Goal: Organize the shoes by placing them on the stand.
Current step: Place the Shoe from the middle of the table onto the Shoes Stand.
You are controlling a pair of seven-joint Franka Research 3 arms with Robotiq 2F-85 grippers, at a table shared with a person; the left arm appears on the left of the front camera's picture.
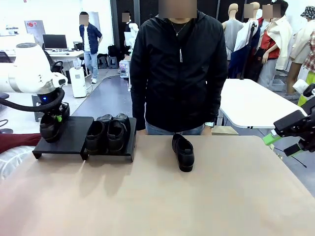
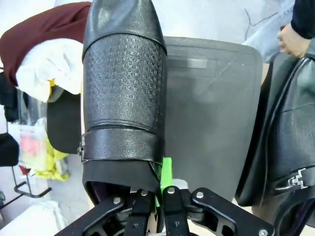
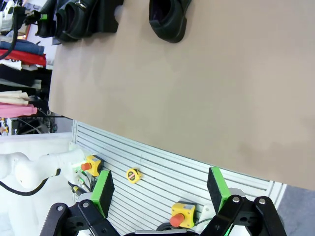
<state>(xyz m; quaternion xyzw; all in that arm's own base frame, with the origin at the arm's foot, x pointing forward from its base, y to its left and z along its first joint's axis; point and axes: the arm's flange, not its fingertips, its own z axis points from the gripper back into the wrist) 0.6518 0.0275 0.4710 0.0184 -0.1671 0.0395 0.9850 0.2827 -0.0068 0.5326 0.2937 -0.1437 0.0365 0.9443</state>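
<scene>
Green-padded fingers of the left tool are drawn narrow on the side rim of a black loafer, its textured upper and glossy rounded toe pointing away from the wrist camera. From the front, this loafer sits at the outer edge of the stand's left panel; whether its sole touches the panel cannot be told. The stand, a low black rack of two side-by-side panels, occupies the far left corner of the tan worktop. Two more loafers stand close together on its right panel, openings toward the robot. A fourth loafer lies alone on the worktop near the far edge, well apart from the stand and just in front of a person in a black jacket standing at the far side. One of the person's hands shows beyond the stand's far corner. The right tool hangs off the worktop's right side with its pads spread wide, holding nothing. A maroon cloth lies bundled beside the stand's left end.
</scene>
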